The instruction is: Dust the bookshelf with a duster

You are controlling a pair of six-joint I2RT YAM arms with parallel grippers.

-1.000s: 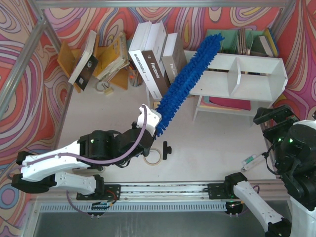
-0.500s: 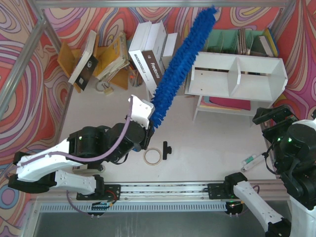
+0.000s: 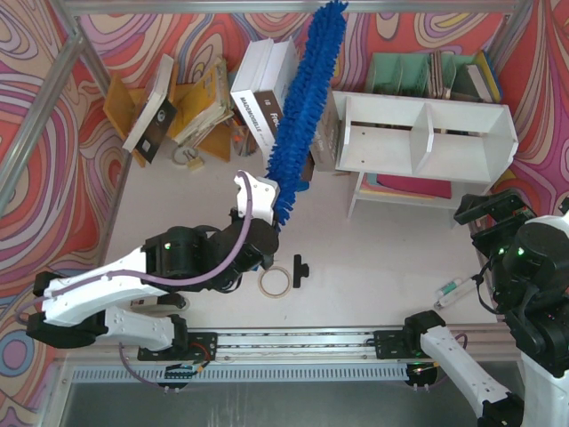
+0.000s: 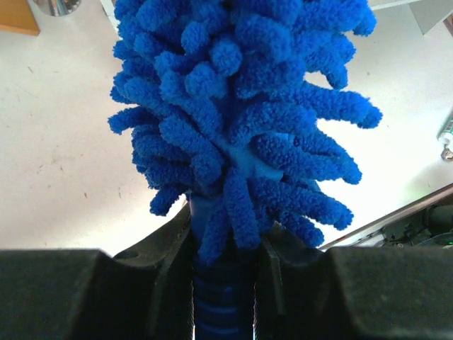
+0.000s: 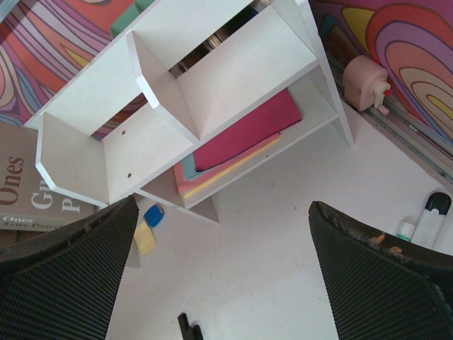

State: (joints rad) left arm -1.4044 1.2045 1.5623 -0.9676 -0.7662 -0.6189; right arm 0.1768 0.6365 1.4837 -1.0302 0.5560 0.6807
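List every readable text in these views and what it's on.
"MADEMOISELLE": white spine of a book left of the duster.
"Ones": cover of the grey book, right wrist view; the words below are cut off.
Other spines and covers: too small to read.

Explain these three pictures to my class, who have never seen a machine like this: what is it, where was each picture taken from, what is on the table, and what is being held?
This is a robot with two arms, bolted to the near edge of a white table. The wide picture looks down from above and behind the arms. The other two come from small cameras on each wrist, so each one shows its own gripper.

The left gripper is shut on the handle of a fluffy blue duster, which points up and away, left of the white bookshelf. The right gripper is open, holds nothing and faces the bookshelf.

Also there: leaning books, a teal file organizer, a yellow-orange rack and a tape ring.
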